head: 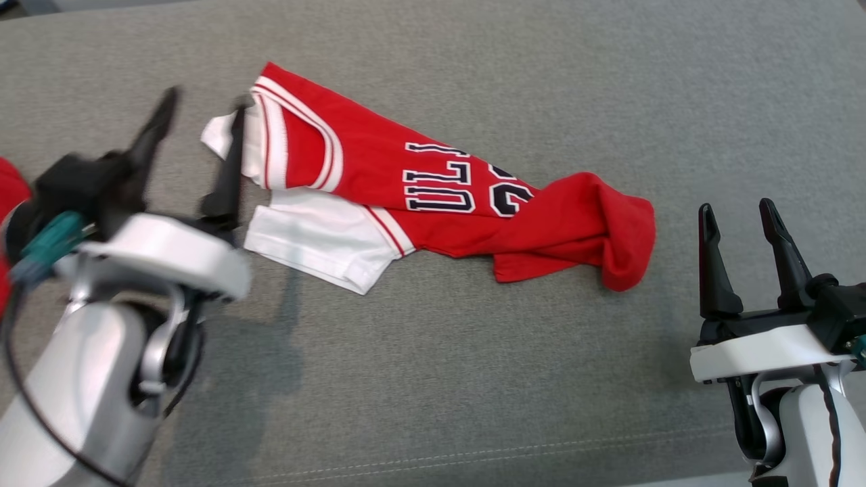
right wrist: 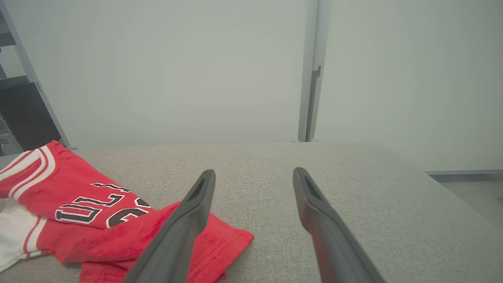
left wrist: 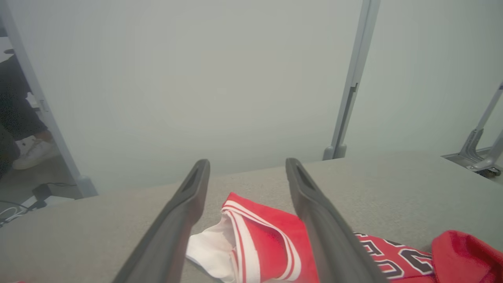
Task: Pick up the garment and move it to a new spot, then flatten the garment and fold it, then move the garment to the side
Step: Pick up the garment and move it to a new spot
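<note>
The garment is a red jersey with white sleeves, white trim and dark lettering, lying crumpled lengthwise on the grey cushion. Its collar end points to the upper left, its bunched red hem to the right. My left gripper is open just above and beside the collar end, its right finger over the white sleeve edge; the left wrist view shows the collar lying loose between the spread fingers. My right gripper is open and empty, right of the hem, apart from it.
A bit of another red cloth shows at the far left edge. Pale wall panels with a metal post stand behind the cushion. A person's shoe is on the floor to the left in the left wrist view.
</note>
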You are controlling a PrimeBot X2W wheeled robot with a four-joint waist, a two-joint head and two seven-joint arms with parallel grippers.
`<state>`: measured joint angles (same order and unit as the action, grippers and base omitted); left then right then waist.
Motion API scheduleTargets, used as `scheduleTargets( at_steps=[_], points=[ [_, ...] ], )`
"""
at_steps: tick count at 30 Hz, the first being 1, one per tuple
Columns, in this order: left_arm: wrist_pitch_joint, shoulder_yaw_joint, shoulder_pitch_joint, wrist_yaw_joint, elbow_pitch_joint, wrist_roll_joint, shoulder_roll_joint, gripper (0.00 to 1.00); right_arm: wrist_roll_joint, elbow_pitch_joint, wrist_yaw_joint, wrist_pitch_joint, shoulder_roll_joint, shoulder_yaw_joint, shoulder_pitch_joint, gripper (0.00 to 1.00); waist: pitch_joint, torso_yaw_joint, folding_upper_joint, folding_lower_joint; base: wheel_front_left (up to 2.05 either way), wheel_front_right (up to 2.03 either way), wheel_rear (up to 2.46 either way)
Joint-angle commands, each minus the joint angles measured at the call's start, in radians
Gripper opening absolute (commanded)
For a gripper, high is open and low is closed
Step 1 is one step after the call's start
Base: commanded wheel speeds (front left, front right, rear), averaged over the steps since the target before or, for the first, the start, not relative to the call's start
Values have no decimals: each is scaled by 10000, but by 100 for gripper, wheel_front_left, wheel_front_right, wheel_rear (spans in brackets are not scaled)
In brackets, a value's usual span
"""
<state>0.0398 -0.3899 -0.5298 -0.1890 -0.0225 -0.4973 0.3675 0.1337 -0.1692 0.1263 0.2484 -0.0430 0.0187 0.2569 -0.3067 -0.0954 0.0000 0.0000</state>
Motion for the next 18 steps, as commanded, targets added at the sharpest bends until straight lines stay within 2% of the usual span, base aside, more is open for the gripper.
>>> scheduleTargets(
  at_steps=[1,3,9,18],
  points=[
    [-281,1045,572,-409,-447,-231,624,100,-117,257,44,133,-90,-186,-52,100,320,459,0,0,0,0,0],
    [-507,1594,1290,-680,-573,-444,847,100,-149,205,44,133,-117,-174,-131,100,480,609,0,0,0,0,0],
    [-996,2479,2932,-984,-685,-953,1051,100,-155,-7,44,133,-205,-218,-370,100,857,887,0,0,0,0,0],
    [-1771,2561,4476,-798,-456,-1085,988,100,-76,-352,44,133,-286,-314,-1032,100,1615,1158,0,0,0,0,0]
  ],
)
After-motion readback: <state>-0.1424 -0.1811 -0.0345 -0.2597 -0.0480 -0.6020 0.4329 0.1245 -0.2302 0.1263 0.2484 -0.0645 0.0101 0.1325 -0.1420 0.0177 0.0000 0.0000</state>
